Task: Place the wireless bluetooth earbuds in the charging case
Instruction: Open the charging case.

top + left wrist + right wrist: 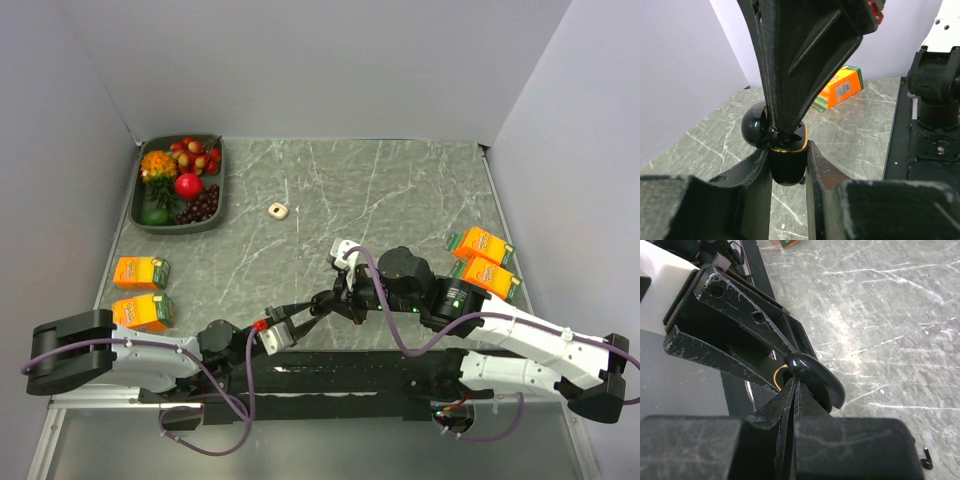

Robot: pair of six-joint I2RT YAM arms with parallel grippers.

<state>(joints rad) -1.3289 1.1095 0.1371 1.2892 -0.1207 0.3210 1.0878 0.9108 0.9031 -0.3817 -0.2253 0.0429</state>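
Over the near edge of the worktop (400,200), about midway along it, the left gripper (788,150) has its fingers clamped on either side of the charging case (787,170), holding it upright with the lid (754,127) swung open behind the gold rim (790,147). From where I stand this looks like the lid-opening step: the right gripper (785,131) comes down from above with its fingers drawn together to a sliver, their tip right at the mouth of the case, just inside the rim. Whether an earbud is pinched at that tip I cannot tell (the fingers themselves hide it). At least one earbud lies loose on the worktop, a little in from the near edge and apart from both grippers, so I judge the task barely begun. Next, I reckon, the right gripper comes away from the opened lid, while the left holds the case steady; after that a loose earbud needs a fine pinch off the stone
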